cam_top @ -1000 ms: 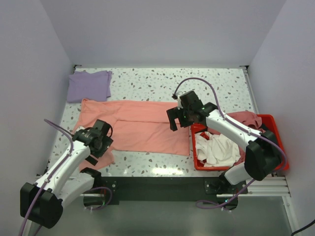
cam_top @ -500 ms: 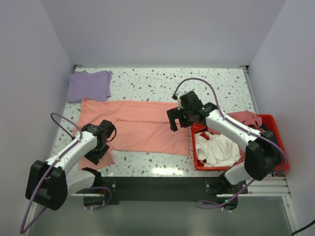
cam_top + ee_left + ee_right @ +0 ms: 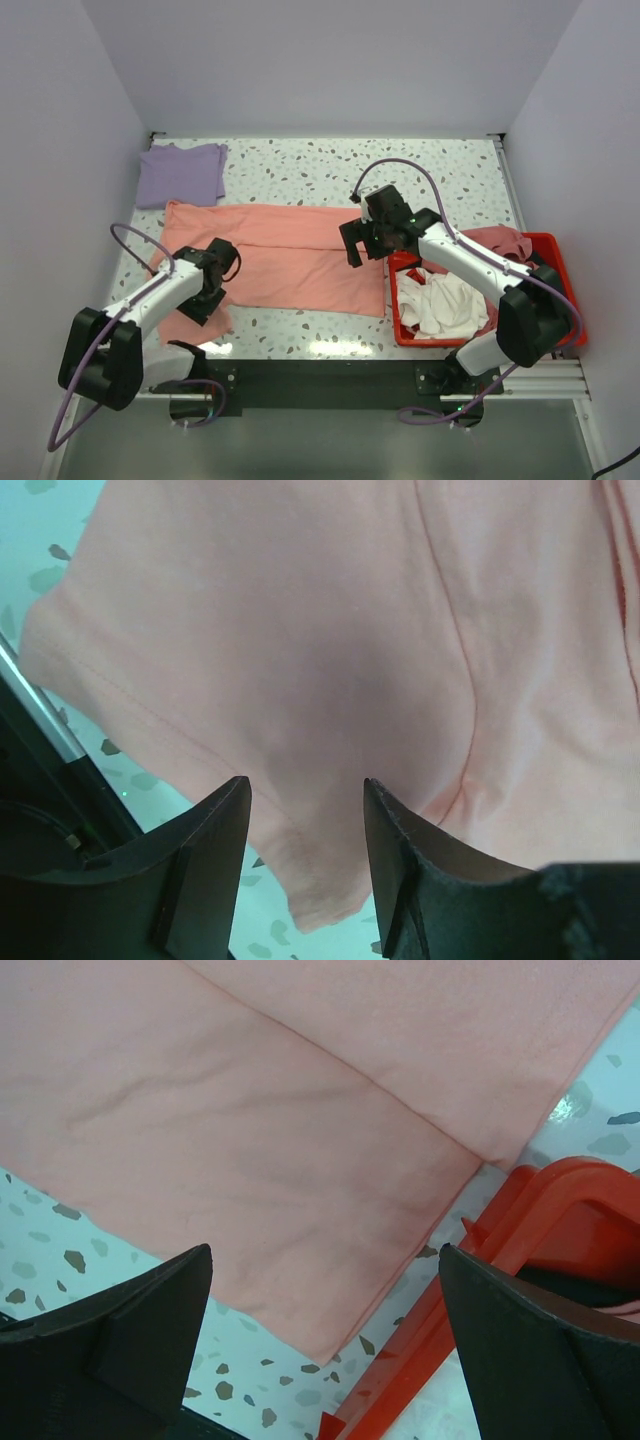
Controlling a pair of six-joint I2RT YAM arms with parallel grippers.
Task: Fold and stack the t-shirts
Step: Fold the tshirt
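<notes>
From above, the salmon-pink t-shirt (image 3: 290, 255) lies flat on the worktop (image 3: 400, 175), its long axis running straight away from the red bin (image 3: 548, 240), with one short edge just beside the bin and the sleeves at the far end from it. The right end effector (image 3: 358, 243) hangs over the bin-side edge, while the left end effector (image 3: 212, 290) sits low on the near sleeve at the end farthest from the bin, so each arm has its own end of the cloth. In the left wrist view, the left end effector (image 3: 305, 800) is about half closed, and the sleeve hem of the salmon-pink t-shirt (image 3: 250, 660) runs between its fingers (image 3: 205, 870); I cannot tell whether the fabric is truly pinched. In the right wrist view, the right end effector (image 3: 325, 1260) gapes fully wide and holds nothing. Below it lies the corner of the salmon-pink t-shirt (image 3: 250, 1110), just beside the red bin (image 3: 540, 1210).
</notes>
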